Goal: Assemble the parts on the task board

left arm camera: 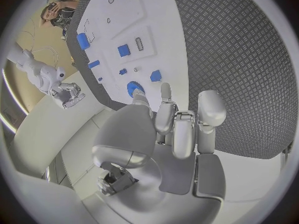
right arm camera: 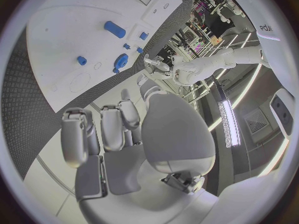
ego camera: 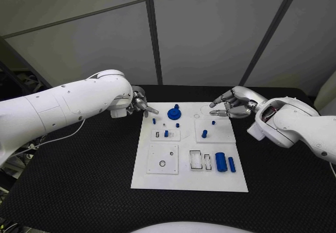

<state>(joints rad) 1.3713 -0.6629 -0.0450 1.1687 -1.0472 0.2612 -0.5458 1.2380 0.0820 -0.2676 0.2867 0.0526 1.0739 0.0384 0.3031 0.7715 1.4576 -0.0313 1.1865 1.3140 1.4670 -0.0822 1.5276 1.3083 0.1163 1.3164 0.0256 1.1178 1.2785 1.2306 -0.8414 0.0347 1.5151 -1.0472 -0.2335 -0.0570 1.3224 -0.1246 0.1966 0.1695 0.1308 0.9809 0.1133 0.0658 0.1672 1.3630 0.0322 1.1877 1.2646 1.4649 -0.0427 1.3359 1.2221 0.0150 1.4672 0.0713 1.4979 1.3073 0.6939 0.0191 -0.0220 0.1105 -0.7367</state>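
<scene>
At the centre of the black textured table [ego camera: 70, 194] we see the white rectangular task board [ego camera: 189, 182], and the small blue plastic parts lie or stand on it. Taking the board as a clock face in the head view, the blue round gear-like part [ego camera: 174, 114] stands at about eleven o'clock, a short blue peg [ego camera: 204, 133] stands a little right of the middle towards one o'clock, and two blue cylinders lie side by side at about four o'clock, the thick one [ego camera: 220, 161] just left of the thin one [ego camera: 231, 164]. Beside them, towards the middle, are two narrow rectangular slots [ego camera: 196, 159]. The left hand [ego camera: 138, 105] hovers at the board's ten o'clock corner, its fingers loosely curled and apart with nothing between them (the left wrist view shows bare fingers [left arm camera: 187, 129] above the board). The right hand [ego camera: 234, 104] hangs at the one o'clock corner, its fingers bent but parted; in the right wrist view the fingers [right arm camera: 106, 129] carry no part. Neither hand touches a blue piece.
</scene>
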